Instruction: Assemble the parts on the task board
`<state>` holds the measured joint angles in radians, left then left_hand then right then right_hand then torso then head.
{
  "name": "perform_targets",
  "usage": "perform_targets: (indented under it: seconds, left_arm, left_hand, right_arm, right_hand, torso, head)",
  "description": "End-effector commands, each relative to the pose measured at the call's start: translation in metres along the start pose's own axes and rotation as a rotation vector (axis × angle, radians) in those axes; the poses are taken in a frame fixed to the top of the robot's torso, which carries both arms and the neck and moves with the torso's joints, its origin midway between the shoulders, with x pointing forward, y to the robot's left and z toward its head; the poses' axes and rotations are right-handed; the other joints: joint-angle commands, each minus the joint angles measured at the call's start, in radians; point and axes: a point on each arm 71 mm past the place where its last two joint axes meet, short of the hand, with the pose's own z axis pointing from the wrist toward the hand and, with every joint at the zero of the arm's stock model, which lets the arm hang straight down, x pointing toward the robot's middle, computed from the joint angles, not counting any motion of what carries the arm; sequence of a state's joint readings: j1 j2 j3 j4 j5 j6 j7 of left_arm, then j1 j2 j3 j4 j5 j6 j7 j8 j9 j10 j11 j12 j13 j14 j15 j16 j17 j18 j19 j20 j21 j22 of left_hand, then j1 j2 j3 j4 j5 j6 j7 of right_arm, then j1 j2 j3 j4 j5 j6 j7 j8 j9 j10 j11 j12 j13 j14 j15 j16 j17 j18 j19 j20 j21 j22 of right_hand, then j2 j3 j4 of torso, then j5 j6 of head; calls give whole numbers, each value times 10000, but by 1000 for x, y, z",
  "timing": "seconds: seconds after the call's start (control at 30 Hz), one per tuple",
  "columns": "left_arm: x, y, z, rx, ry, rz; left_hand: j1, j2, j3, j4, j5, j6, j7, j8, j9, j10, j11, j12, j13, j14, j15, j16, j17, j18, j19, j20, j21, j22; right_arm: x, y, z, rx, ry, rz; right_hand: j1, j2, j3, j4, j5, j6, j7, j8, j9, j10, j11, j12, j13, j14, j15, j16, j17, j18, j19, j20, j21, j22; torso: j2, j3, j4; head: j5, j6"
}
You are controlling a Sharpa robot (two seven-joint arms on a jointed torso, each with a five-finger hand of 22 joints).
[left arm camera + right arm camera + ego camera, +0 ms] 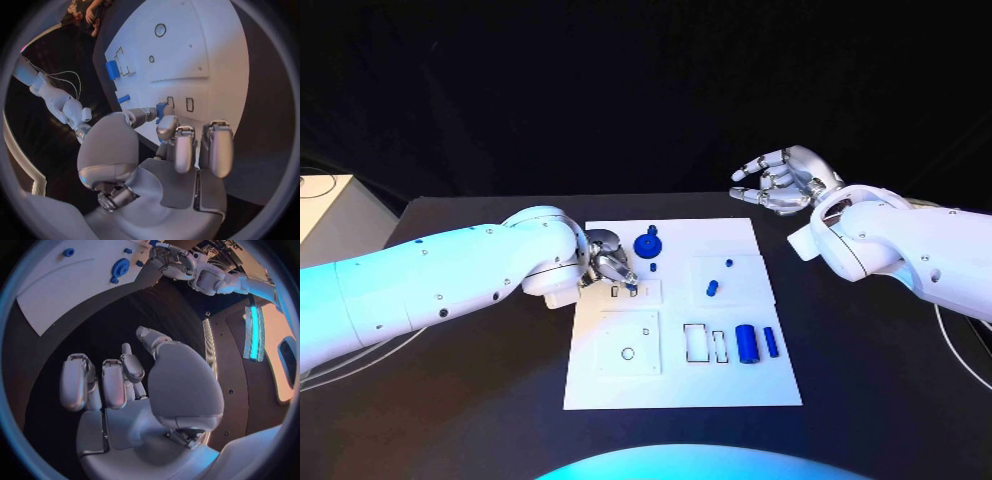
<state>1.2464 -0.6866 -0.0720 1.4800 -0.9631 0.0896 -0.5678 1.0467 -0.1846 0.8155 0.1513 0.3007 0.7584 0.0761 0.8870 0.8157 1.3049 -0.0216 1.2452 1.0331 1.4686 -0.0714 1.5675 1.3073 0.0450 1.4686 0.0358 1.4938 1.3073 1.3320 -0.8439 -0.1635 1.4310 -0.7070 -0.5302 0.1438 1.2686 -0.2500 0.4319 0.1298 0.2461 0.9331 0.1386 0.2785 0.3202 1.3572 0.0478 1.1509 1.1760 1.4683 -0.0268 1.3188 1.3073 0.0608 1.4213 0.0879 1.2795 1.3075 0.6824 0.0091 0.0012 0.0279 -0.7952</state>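
The white task board lies in the middle of the black table. My left hand hovers over the board's left side and pinches a small blue part between thumb and a finger, just above two small slots. A round blue part sits just beyond that hand. Small blue pieces lie to the right, and a blue cylinder with a thin blue piece lies nearer me. My right hand is raised past the board's far right corner, fingers loosely apart, holding nothing.
Outlined recesses and a plate with a round hole mark the board's near half. A pale box stands off the table's far left. Bare black table runs along both sides of the board.
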Motion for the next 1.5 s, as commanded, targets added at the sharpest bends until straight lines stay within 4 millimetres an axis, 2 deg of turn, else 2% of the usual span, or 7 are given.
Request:
perform_targets:
  seconds: [0.03,1.23,1.5]
  left_arm:
    - [2,-2,2,66,10,163]
    - [7,-2,7,20,4,827]
    - [8,-2,7,20,109,870]
  left_hand:
    - [5,97,1669,-1729,113,269,-216,15,10,105,7,68,22,1022,-64,33,2635,-82,122,-81,20,987]
    - [-3,127,1685,-1736,227,300,-224,6,22,122,-2,70,35,1022,-73,33,2635,-88,137,-85,33,1014]
    - [-5,127,1685,-1743,240,305,-225,3,25,125,-4,69,36,1022,-75,33,2635,-88,136,-85,31,1012]
  right_arm:
    - [2,1,0,-114,132,-60]
    - [1,0,0,-37,105,-131]
    - [1,0,0,-30,123,-130]
  right_hand:
    - [-67,23,18,67,-1,-69,-20,15,11,-65,16,-50,-16,45,67,-33,233,108,-67,-32,-63,295]
    - [-65,34,13,86,14,-74,-21,22,15,-65,15,-60,-12,46,67,-21,247,106,-69,-26,-45,317]
    - [-65,34,13,86,14,-74,-21,22,15,-65,15,-60,-12,46,67,-21,247,106,-69,-26,-45,317]
  torso:
    - [3,-2,0]
    - [1,-14,1]
    - [3,-3,2]
  head:
    - [35,-34]
    - [44,-155]
    - [42,-179]
